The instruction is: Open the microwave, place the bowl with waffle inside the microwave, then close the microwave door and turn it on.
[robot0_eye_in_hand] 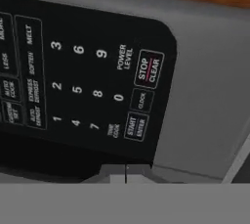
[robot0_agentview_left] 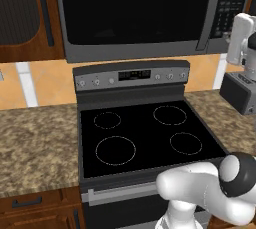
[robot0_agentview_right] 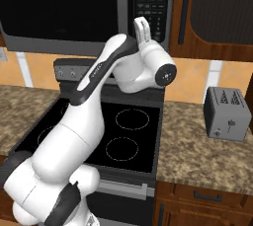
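We see the microwave (robot0_agentview_left: 135,15) mounted above the stove (robot0_agentview_left: 145,133), its microwave door (robot0_agentview_left: 132,8) shut flush with the frame and the grey bar handle (robot0_agentview_left: 209,15) standing upright at the door's right edge. The dark glass hides whatever is inside, so we cannot tell what the box holds. Right of the handle sits the keypad panel (robot0_agentview_right: 150,15). In the hand view the keypad (robot0_eye_in_hand: 83,81) is close in front of us, rolled sideways, with the START/ENTER key (robot0_eye_in_hand: 135,126) low and the STOP/CLEAR key (robot0_eye_in_hand: 149,69) above it. The end effector (robot0_eye_in_hand: 126,173) has its fingertips pressed together, clenched on nothing, just before the panel's lower edge. A grey toaster (robot0_agentview_right: 226,113) stands on the granite surface (robot0_agentview_right: 202,151) right of the stove, apart from the arm. The four burner rings are bare.
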You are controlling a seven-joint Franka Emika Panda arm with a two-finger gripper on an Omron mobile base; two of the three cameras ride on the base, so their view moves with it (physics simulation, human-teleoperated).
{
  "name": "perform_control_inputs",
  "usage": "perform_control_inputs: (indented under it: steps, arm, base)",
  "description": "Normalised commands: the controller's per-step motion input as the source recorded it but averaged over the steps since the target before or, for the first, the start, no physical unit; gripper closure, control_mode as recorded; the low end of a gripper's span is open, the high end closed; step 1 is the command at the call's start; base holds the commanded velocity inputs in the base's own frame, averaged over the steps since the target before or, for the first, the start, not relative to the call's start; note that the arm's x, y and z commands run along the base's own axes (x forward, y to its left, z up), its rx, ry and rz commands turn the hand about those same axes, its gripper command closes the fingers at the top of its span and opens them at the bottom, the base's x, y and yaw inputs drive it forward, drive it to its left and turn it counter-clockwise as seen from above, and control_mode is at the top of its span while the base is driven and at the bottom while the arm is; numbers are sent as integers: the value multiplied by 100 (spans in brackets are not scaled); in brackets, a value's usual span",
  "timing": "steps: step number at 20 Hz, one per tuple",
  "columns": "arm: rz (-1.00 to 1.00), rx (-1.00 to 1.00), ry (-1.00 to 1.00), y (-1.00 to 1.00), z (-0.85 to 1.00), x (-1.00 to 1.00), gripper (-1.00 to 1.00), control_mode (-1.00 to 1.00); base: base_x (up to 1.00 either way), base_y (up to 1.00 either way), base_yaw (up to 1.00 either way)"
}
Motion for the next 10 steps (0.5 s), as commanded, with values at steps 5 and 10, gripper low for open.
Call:
perform_control_inputs:
  steps: [5,10]
  arm:
    - [0,8,0,-8,-13,55,100,-100]
    - [0,8,0,-4,-2,69,100,-100]
  base:
    - [0,0,0]
    - [0,0,0]
